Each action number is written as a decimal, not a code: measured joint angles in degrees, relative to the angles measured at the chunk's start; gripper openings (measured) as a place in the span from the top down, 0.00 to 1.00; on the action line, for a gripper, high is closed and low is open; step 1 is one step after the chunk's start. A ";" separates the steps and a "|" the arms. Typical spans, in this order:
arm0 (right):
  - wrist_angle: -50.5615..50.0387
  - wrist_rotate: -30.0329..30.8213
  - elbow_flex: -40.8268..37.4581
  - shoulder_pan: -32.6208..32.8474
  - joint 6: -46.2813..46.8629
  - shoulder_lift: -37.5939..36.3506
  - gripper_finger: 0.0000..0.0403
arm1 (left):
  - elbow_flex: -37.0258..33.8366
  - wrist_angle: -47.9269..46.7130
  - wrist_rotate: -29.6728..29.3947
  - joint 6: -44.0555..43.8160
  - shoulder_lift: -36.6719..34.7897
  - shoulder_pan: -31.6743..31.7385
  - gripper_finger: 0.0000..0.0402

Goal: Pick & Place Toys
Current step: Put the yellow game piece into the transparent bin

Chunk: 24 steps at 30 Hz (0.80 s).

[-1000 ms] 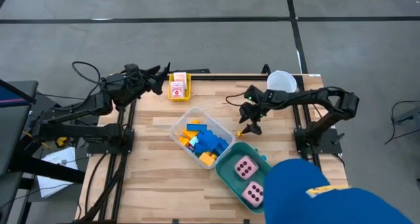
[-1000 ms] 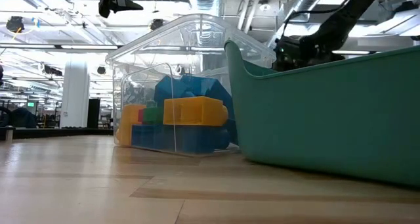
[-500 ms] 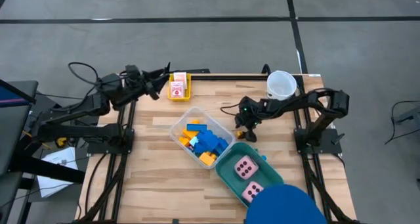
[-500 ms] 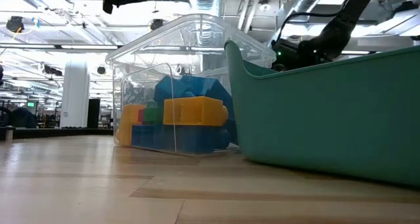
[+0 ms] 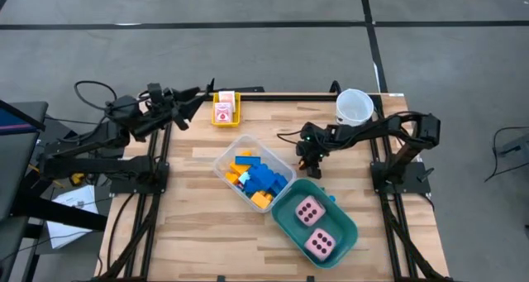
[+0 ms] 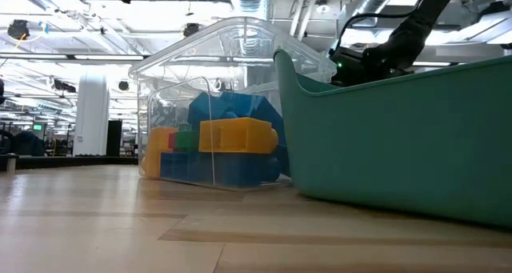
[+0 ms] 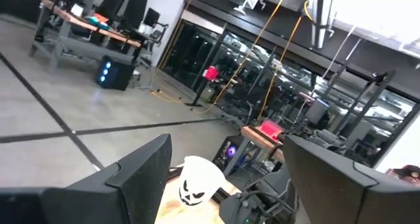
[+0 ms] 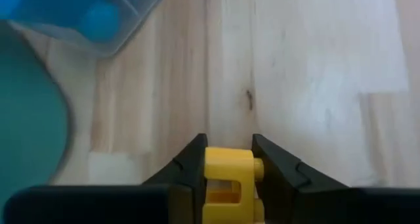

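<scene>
A small yellow brick (image 8: 227,179) sits between the fingers of my right gripper (image 5: 308,165), low over the wood right of the clear box (image 5: 254,171), behind the teal tub (image 5: 316,222). The clear box holds blue, yellow and orange bricks (image 5: 258,179). Two pink dotted dice (image 5: 308,209) lie in the tub. Pink-white cards (image 5: 223,111) lie in a small yellow tray at the far edge. My left gripper (image 5: 201,94) hangs open in the air beside that tray, at the table's far left corner. My right gripper pinches the yellow brick's two opposite sides (image 8: 209,177) between its two fingers. The fingers slant down at it from the table's right side. The brick sits upright at the fingertips, close over the wood; whether it rests on the table does not show.
A white cup (image 5: 354,107) stands at the far right corner, behind my right arm. The clear box and the teal tub lie close together near the table's middle. Bare wood lies along the left side and the near left.
My right gripper has come down and toward the clear box, onto the yellow brick that lay loose on the wood, and has taken hold of it. My left gripper has risen a little. A person's blue cap at the near edge has left the view.
</scene>
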 joint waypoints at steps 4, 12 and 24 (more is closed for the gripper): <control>-7.55 0.26 1.26 -1.06 0.67 -3.21 0.78 | 0.00 1.43 0.00 2.27 -0.32 -0.94 0.28; -23.74 6.59 14.14 -5.48 0.39 -14.67 0.78 | 0.00 3.60 0.06 8.89 -0.32 -2.76 0.28; -21.15 2.95 39.66 -5.23 13.03 -13.87 0.78 | 0.00 3.53 8.37 12.60 -0.32 -2.94 0.28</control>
